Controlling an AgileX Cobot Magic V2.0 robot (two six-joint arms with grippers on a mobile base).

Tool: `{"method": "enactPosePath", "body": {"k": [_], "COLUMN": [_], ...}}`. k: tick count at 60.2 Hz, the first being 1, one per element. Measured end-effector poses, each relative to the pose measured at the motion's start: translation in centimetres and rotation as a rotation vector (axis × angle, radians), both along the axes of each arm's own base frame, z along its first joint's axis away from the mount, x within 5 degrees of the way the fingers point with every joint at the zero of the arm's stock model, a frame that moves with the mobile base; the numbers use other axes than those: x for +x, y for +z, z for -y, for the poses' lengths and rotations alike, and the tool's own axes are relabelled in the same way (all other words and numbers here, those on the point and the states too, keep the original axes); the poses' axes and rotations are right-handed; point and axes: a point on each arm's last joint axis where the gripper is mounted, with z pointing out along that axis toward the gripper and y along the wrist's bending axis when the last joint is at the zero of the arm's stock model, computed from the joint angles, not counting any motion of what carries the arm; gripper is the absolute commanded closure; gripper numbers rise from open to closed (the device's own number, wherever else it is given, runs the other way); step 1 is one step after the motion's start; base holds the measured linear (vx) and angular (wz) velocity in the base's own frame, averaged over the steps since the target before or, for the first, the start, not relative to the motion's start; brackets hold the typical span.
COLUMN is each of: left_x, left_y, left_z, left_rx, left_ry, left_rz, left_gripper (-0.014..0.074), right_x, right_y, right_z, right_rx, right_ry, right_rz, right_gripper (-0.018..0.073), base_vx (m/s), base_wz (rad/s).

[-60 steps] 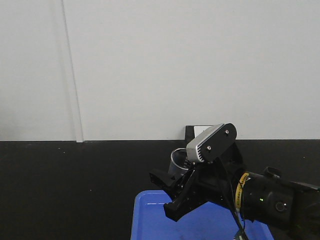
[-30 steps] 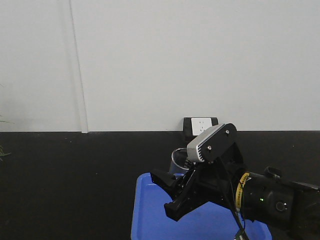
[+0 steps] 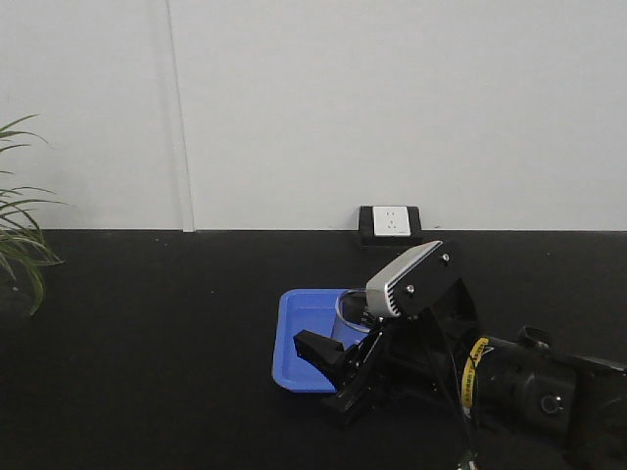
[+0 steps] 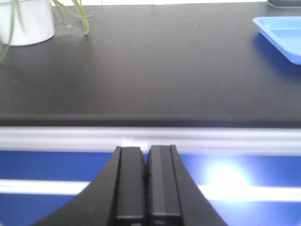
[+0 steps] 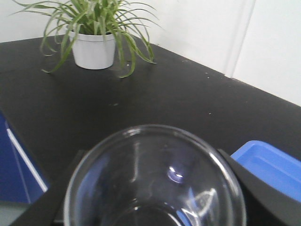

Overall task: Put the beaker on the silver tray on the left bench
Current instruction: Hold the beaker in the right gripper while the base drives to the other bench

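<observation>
Right pincer (image 5: 157,197) grips the beaker (image 5: 155,155) over the black worktop (image 5: 141,99). Left pincer (image 4: 146,188) sits fully closed, empty.

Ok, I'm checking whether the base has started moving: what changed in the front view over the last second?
The view drew back from the black counter: the blue tray slid up from the bottom edge and looks smaller, the wall socket rose, and a plant entered at left. The right claw stayed shut on the beaker, same spot in frame.
</observation>
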Motion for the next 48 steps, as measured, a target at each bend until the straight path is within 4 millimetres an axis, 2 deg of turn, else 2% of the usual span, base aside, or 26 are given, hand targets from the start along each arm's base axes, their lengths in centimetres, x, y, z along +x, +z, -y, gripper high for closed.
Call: {"method": "enactPosePath", "body": {"k": [48], "left_x": [0.0], "left_y": [0.0], "left_z": [0.0], "left_rx": [0.0], "left_ry": [0.0], "left_rz": [0.0], "left_gripper": [0.0595], "right_x": [0.0], "right_y": [0.0], "right_z": [-0.01], "right_rx": [0.0], "right_ry": [0.001], "right_rz": [0.0], "right_gripper": [0.0571], "base_vx": [-0.33], "base_wz": [0.04]}}
